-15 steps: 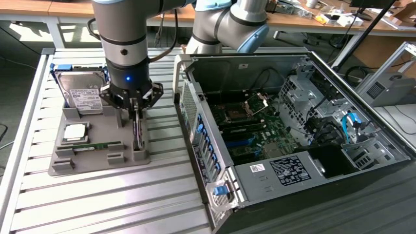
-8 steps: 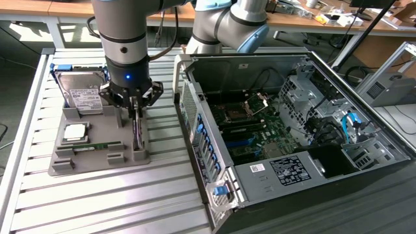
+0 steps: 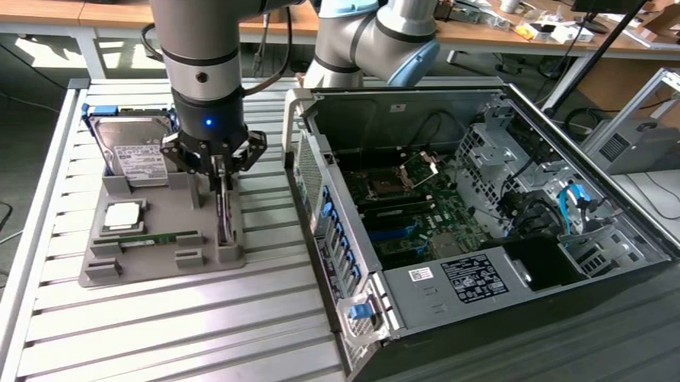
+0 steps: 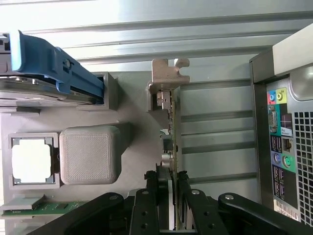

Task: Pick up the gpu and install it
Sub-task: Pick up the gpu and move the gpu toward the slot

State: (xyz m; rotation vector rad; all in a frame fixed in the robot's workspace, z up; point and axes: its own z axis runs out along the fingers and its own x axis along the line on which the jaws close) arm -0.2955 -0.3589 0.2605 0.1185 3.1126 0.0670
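Slatted table [image 3: 159, 342] is nearest, w/ a grey fixture tray [image 3: 149, 274] on it at the exterior view's left. On the tray, near to far: green memory stick [image 3: 159, 239], cpu [image 3: 123, 215], hard drive [image 3: 133, 151] at the far end.

Along the tray's side facing the PC case [image 3: 318, 183], the gpu [image 3: 224, 223] stands on edge in its slot. Its silvery bracket [image 4: 164, 78] is at the end toward the hard drive.

The gripper [image 3: 221, 181] is straight above the gpu, about level w/ the cpu. Its jaws are roughly a third open, one finger each side of the card's top edge. From the wrist view the fingers [image 4: 164, 183] look pressed onto the card, so it seems clamped.

Step in hand, by my read: the grasp part of the pick. The gpu looks seated in the tray, not yet raised.

Next move calls for a straight vertical pull so the thin card clears the slot posts w/o tilting or twisting in the pinch. Install then needs the bracket end lined up w/ the case's rear wall and the card edge square over the motherboard [image 3: 425, 219], which lies farther to the exterior view's right
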